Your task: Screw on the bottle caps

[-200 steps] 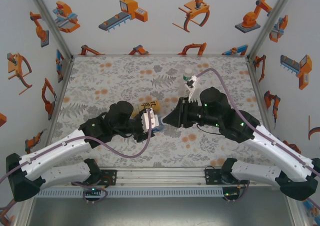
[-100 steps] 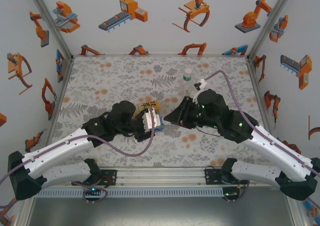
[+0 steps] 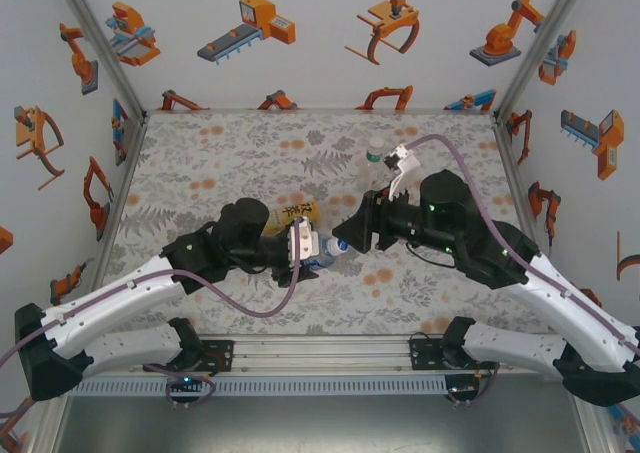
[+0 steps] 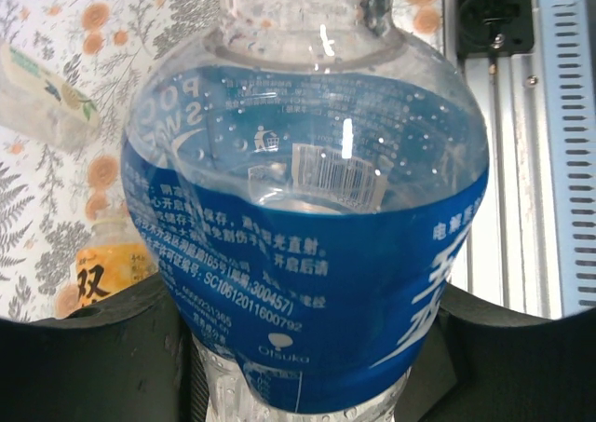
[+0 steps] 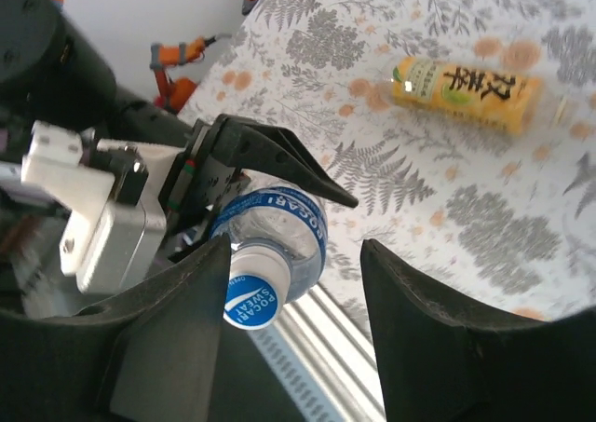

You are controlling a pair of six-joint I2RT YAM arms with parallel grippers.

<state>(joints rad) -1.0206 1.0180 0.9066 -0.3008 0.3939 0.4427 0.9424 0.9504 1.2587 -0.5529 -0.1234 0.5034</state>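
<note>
The right tool (image 5: 296, 254) was closed a moment ago and now its jaws stand apart, with the cap (image 5: 253, 296) left sitting on the blue bottle (image 4: 307, 254). The left tool (image 3: 305, 245) grips that bottle, lying sideways well above the counter (image 3: 200, 153), so I think this cap is screwed on

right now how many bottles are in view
3. A blue-labelled bottle is gripped in the left hand. A yellow bottle lies on the mat just behind it. A pale bottle stands upright farther back. The arms could hide others.
</note>
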